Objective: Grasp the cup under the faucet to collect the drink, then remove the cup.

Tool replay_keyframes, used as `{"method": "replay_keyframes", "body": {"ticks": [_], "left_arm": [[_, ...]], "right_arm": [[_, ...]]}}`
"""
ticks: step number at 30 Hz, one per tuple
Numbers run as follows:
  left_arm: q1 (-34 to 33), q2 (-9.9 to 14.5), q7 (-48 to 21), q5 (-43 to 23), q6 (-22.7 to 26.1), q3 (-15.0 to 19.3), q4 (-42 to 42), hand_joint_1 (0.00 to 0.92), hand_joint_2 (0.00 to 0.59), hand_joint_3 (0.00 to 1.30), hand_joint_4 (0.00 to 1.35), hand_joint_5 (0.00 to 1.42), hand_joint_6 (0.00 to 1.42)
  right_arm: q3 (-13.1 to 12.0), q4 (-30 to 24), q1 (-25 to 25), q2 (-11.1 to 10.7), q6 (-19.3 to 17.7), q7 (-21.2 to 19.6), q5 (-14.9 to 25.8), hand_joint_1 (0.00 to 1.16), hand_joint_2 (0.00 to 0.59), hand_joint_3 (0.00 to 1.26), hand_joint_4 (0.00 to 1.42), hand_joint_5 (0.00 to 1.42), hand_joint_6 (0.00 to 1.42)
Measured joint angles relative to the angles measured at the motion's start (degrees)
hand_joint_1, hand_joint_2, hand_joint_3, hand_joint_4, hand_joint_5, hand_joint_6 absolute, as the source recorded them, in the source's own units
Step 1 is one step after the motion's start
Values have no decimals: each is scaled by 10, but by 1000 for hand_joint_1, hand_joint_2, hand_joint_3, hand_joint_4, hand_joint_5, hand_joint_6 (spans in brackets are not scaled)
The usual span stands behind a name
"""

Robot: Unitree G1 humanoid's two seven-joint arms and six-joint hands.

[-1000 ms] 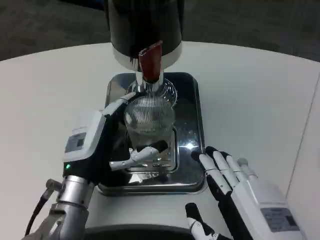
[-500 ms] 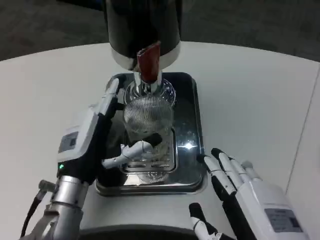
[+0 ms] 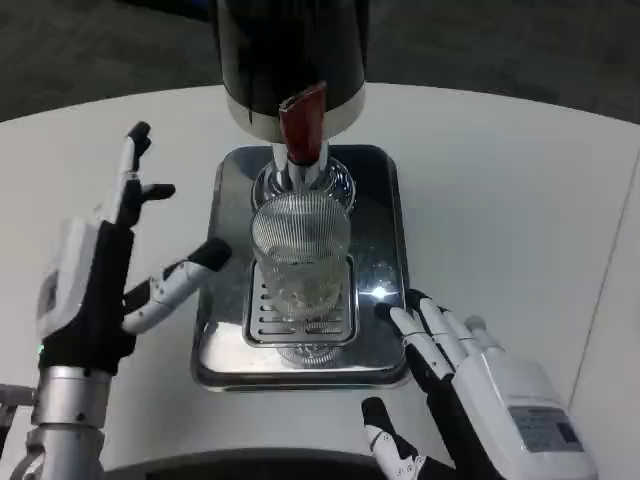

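Observation:
A clear ribbed glass cup [image 3: 300, 255] stands upright on the drip grate of the steel tray [image 3: 375, 190], just in front of the faucet with its red lever [image 3: 303, 125] on the black dispenser [image 3: 290, 55]. My left hand [image 3: 105, 265] is off to the left of the tray, fingers spread, holding nothing and apart from the cup. My right hand [image 3: 470, 385] lies at the tray's near right corner with fingers extended, touching nothing I can make out.
The white round table [image 3: 510, 190] spreads around the tray. A thin seam runs across the tabletop at the far right. Dark floor lies beyond the table's far edge.
My left hand has let go of the cup and pulled away to the left, fingers opening wide. The cup stays on the grate. My right hand barely moved.

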Motion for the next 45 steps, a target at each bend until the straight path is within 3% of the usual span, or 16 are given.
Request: {"method": "replay_keyframes", "body": {"ticks": [3,6,9,15,20,29,35,45], "left_arm": [[20,0,-79,-85,-2,29,-44,0,106,2,15,310,237],[38,0,-185,-206,5,55,-93,0,123,0,0,209,164],[58,0,-313,-332,43,79,-158,0,138,0,0,77,59],[74,16,-467,-460,128,112,-292,0,157,0,0,0,0],[61,25,-522,-485,168,144,-356,0,174,0,0,0,0],[3,62,-616,-496,224,158,-407,0,151,0,0,0,4],[-46,66,-661,-486,229,152,-409,0,154,0,0,1,0],[-73,61,-681,-440,257,121,-371,0,147,0,0,17,4]], "right_arm": [[2,5,-8,4,5,-1,0,348,510,105,0,55,58],[2,10,-13,5,9,-2,0,348,510,105,0,58,60],[5,16,-14,5,10,-2,0,348,510,105,0,60,62],[14,17,-17,6,11,-3,0,347,510,105,0,61,71],[17,17,-17,8,16,-3,0,347,510,109,0,61,76],[18,17,-16,10,20,-3,0,347,510,115,0,61,93],[17,16,-16,10,22,-5,0,346,510,115,1,61,95],[6,-3,-5,9,27,-6,0,346,510,115,1,61,96]]}}
